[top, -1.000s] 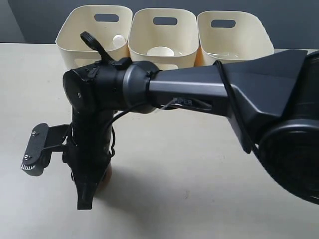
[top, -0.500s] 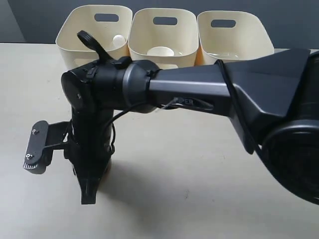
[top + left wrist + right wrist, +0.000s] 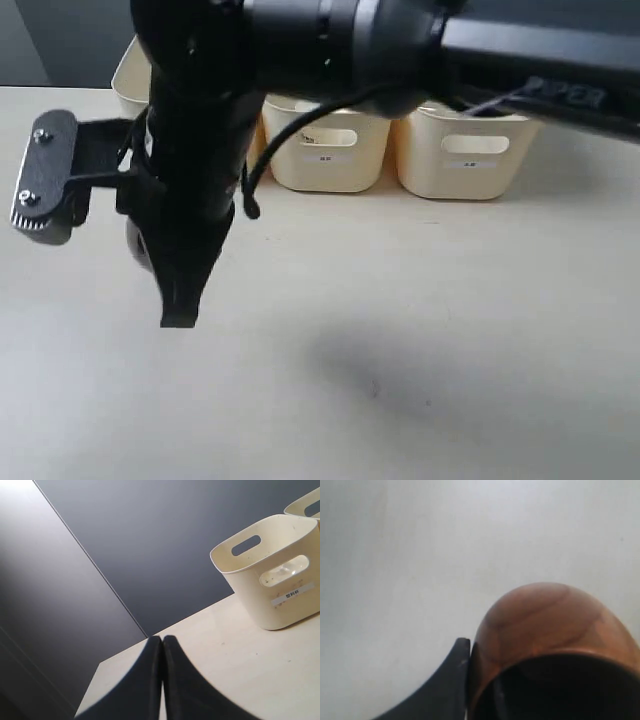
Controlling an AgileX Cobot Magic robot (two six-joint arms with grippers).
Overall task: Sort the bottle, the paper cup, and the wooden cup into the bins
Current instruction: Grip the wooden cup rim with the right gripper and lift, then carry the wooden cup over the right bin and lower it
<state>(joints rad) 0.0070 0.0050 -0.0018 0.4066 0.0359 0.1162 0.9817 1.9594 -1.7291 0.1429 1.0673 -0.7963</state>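
Right gripper [image 3: 470, 680] hangs above the bench [image 3: 450, 330], jaws closed on the rim of the wooden cup [image 3: 545, 635]: one finger outside the wall, the other hidden inside. Bare bench lies under and around the cup on all visible sides. The bins [image 3: 470, 150] stand in a row beyond the jaws, close together; the arm hides most of the nearest one. Left gripper [image 3: 161, 675]: jaws pressed together, holding nothing, one bin [image 3: 270, 580] ahead of them, open bench between.

obstacles: bins [image 3: 467, 165] along table's far edge | free: open table [image 3: 420, 340] in front
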